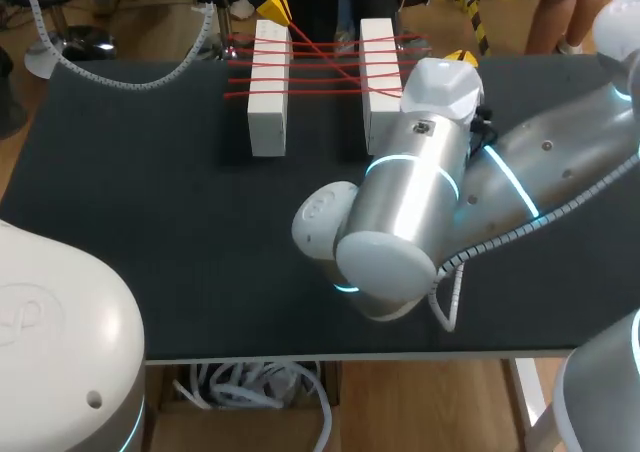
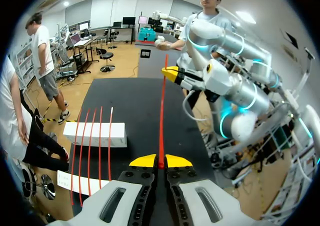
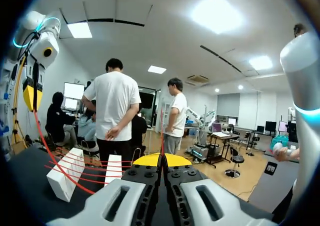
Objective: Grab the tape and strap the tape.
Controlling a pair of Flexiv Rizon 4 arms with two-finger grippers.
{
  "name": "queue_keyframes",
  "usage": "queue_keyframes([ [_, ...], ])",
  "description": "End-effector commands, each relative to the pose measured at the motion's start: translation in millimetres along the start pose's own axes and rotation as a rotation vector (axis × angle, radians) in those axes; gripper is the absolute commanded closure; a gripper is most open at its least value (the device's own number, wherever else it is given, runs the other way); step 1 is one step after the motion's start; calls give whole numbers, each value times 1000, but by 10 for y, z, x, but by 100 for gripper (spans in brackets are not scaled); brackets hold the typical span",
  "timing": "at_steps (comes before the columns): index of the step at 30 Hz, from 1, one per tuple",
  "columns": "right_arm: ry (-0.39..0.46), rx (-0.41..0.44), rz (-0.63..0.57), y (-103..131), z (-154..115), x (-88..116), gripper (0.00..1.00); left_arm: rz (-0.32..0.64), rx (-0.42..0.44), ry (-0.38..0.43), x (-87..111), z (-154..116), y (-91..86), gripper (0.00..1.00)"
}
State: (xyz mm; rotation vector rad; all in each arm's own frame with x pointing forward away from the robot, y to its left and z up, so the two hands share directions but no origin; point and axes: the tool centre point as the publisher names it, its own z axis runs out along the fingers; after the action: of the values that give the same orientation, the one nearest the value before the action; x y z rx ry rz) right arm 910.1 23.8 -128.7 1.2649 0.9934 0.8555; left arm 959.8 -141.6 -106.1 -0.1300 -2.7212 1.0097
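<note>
Reaching far over the black table (image 1: 150,222), my left gripper (image 2: 160,161) and right gripper (image 3: 161,159) both clench thin red tape (image 2: 161,116).

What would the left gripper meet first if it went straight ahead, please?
Most likely the right gripper, holding the tape straight ahead; the blocks sit off to one side. Depth is unclear.

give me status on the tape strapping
Left tool shut on red tape. Right tool shut on it too, tape taut between them. Separate tape strips lie across two white blocks. Nothing blocking the span.
</note>
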Motion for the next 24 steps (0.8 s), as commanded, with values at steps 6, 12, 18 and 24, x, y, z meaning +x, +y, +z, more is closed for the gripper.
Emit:
queue_keyframes([
  [6, 13, -81, -506, 134, 6, 457, 100, -1, -4, 2, -5, -10, -7, 100],
  [12, 52, -161, -680, 217, 28, 539, 100, -1, -4, 2, -5, -10, -7, 100],
  [18, 52, -161, -680, 217, 28, 539, 100, -1, -4, 2, -5, -10, -7, 100],
  [24, 52, -161, -680, 217, 28, 539, 100, -1, -4, 2, -5, -10, -7, 100],
])
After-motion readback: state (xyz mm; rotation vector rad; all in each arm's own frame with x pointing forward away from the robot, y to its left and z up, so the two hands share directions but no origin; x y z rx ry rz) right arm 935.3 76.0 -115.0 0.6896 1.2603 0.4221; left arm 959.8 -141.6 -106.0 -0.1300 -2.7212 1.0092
